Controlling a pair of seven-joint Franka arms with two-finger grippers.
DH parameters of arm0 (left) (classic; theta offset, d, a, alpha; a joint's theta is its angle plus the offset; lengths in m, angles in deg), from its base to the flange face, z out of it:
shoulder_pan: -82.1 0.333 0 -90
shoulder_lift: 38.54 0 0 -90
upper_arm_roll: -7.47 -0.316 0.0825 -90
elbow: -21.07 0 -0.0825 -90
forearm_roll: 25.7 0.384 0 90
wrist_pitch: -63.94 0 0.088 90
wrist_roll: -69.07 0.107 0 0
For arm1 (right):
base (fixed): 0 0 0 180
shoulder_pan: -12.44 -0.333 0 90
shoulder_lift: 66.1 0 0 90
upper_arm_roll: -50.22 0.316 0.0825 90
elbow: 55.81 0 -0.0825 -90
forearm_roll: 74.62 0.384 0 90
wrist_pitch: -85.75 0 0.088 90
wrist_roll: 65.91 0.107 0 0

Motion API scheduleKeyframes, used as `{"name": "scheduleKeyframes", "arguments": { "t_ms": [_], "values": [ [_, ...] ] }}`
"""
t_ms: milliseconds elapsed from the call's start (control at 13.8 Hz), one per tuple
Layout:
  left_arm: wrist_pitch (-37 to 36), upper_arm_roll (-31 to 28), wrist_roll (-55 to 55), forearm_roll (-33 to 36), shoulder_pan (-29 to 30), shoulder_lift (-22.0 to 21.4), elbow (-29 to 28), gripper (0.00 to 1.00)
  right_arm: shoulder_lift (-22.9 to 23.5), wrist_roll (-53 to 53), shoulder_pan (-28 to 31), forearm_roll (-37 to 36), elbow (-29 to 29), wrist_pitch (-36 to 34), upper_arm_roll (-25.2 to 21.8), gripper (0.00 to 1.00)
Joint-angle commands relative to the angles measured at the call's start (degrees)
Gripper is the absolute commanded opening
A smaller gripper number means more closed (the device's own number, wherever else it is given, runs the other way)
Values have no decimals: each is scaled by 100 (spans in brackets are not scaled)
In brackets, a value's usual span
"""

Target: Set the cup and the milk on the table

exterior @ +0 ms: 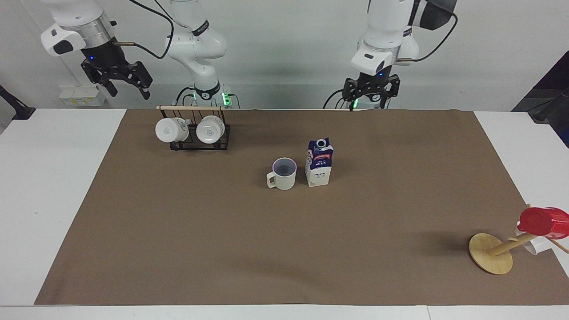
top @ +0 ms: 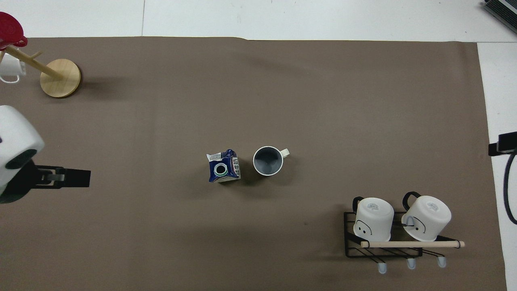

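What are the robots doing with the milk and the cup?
Right now neither robot is holding anything. The milk and the cup stand upright side by side on the brown mat of the table, close together with a small gap between them. The left gripper hangs open in the air near its own base, and the right gripper hangs open up near the rack of white mugs. Both things look placed.
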Motion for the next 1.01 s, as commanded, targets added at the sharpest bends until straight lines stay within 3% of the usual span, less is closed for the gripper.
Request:
{"name": "scheduleKeyframes", "arguments": {
  "t_ms": [0, 942],
  "values": [
    [-256, -64, 210, -93, 78, 21, 173, 100, 8, -555, 29, 4, -1, 60, 31, 100],
    [-318, -337, 580, -418, 78, 12, 156, 100, 51, -416, -59, -101, 61, 157, 110, 100]
  ]
}}
